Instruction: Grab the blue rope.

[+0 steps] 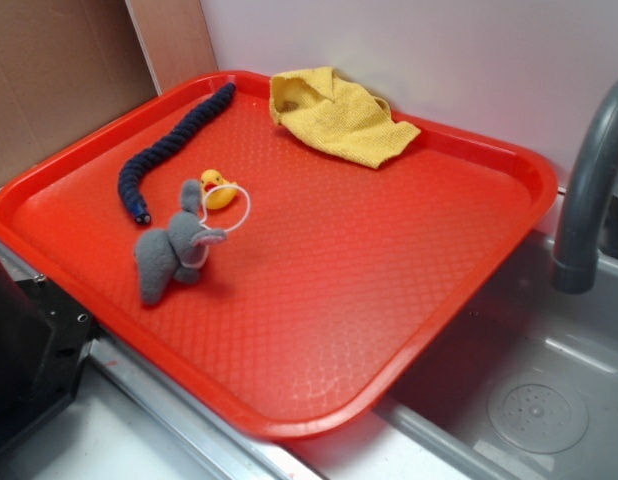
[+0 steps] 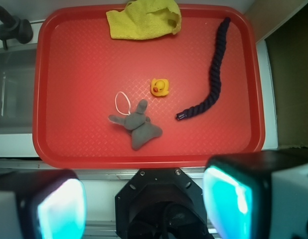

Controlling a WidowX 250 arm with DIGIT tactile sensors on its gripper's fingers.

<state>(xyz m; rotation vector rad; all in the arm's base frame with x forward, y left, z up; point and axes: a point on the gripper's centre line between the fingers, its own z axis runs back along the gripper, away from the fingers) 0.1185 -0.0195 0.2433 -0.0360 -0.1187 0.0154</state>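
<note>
Blue rope (image 2: 212,77) lies curved along one tray (image 2: 84,59) edge, near duck (image 2: 159,87) and grey plush (image 2: 138,125). Fingers (image 2: 229,196) spread wide, empty, well apart from rope, off the tray. Yellow cloth (image 2: 144,20) at far rim.

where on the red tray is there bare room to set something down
The tray's sink-side half is bare, from the yellow cloth to the near rim. Crowded: the middle and the side away from the sink, where blue rope, rubber duck and grey plush toy cluster.

Duck (image 1: 218,188), plush (image 1: 171,250), cloth (image 1: 339,115), tray (image 1: 389,250).
</note>
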